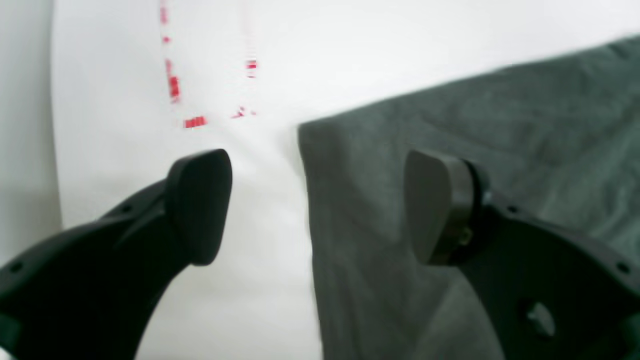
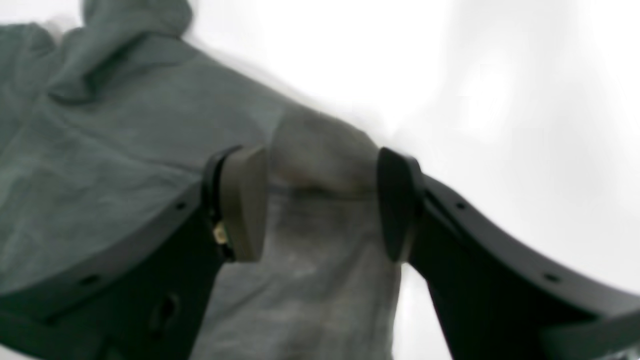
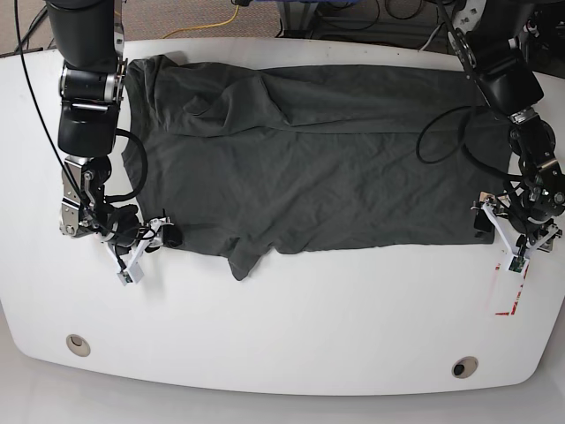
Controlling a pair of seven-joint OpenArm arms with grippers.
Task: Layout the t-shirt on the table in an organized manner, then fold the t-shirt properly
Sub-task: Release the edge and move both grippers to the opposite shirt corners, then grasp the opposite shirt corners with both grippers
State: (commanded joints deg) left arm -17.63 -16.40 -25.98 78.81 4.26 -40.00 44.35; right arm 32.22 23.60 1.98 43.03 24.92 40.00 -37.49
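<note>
The dark grey t-shirt (image 3: 300, 168) lies spread across the white table (image 3: 309, 336), wrinkled, with one sleeve sticking out at its near edge. At the shirt's right corner my left gripper (image 3: 483, 224) is down low. In the left wrist view the left gripper (image 1: 317, 207) is open, and the t-shirt (image 1: 500, 125) corner edge runs between its fingers. At the left corner sits my right gripper (image 3: 166, 233). In the right wrist view the right gripper (image 2: 320, 202) is open astride a fold of the t-shirt (image 2: 100, 150), its pads apart from the cloth.
A red tape mark (image 3: 508, 311) lies near the left gripper, also seen as the red tape mark (image 1: 195, 121). Two grommet holes (image 3: 78, 343) (image 3: 465, 366) sit near the front edge. Cables hang behind the table's far edge.
</note>
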